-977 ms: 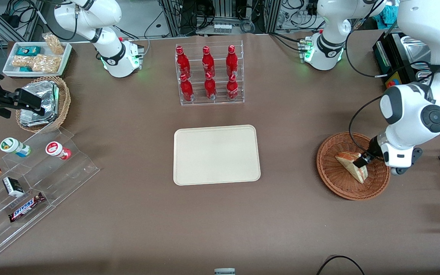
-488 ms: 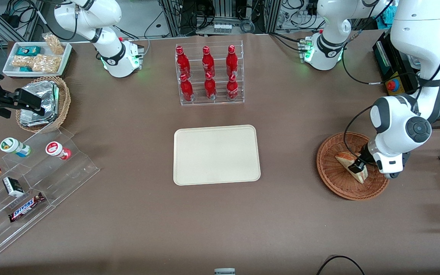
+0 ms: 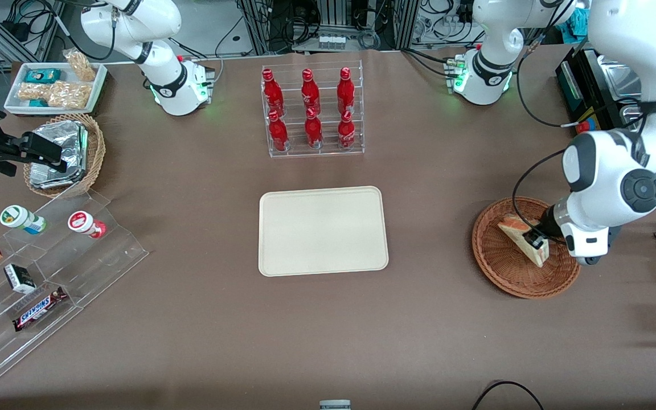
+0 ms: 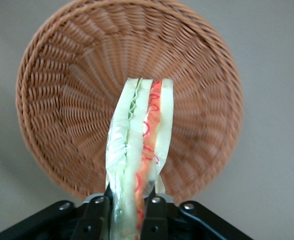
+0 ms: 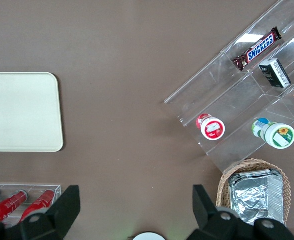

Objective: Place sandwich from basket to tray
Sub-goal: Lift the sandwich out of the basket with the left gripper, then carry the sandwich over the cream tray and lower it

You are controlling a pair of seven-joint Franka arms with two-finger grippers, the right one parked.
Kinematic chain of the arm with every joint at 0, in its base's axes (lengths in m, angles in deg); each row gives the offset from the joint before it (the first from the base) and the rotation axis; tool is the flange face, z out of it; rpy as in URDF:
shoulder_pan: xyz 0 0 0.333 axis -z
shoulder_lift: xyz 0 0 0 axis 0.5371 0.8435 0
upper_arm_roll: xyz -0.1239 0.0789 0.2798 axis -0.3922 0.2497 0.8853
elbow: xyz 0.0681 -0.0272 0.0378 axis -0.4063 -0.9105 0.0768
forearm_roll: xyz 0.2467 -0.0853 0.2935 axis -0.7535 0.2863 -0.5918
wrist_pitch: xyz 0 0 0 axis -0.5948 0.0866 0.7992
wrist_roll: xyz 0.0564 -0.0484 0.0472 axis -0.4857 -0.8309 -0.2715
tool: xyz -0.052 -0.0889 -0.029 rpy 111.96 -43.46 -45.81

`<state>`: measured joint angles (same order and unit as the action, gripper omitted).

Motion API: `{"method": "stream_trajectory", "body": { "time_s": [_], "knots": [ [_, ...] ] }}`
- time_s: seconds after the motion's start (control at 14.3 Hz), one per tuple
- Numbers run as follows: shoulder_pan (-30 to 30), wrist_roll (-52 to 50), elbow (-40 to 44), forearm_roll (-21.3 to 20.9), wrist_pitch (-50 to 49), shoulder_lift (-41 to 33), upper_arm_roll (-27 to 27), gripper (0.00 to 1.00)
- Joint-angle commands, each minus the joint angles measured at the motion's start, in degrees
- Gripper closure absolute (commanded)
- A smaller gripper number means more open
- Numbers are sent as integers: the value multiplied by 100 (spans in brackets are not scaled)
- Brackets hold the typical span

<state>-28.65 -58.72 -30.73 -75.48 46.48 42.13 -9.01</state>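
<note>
Pincer-gripped [image 4: 129,200] sandwich [image 4: 139,150] in basket [image 4: 62,100]

The left arm's hand [image 3: 534,241] points downward, fingers [image 4: 98,217] closed on a load.

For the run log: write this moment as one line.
phase: grasping | gripper: shut on sandwich | sandwich: in basket | tray: bare

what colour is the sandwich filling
Red and pale green-white layers on the sandwich, clearest in the left wrist view.
</note>
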Motion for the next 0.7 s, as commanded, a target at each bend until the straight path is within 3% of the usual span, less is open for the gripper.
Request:
{"method": "stream_trajectory", "body": {
  "time_s": [0.0,0.07,0.21,0.63],
  "knots": [
    [459,1016,34,-86,-183,-36,-6,91],
    [617,1554,77,45,-279,8,-76,91],
    [1169,1498,243,239,-271,226,-242,91],
    [2822,-2,1718,222,-166,1438,-252,93]
  ]
}}
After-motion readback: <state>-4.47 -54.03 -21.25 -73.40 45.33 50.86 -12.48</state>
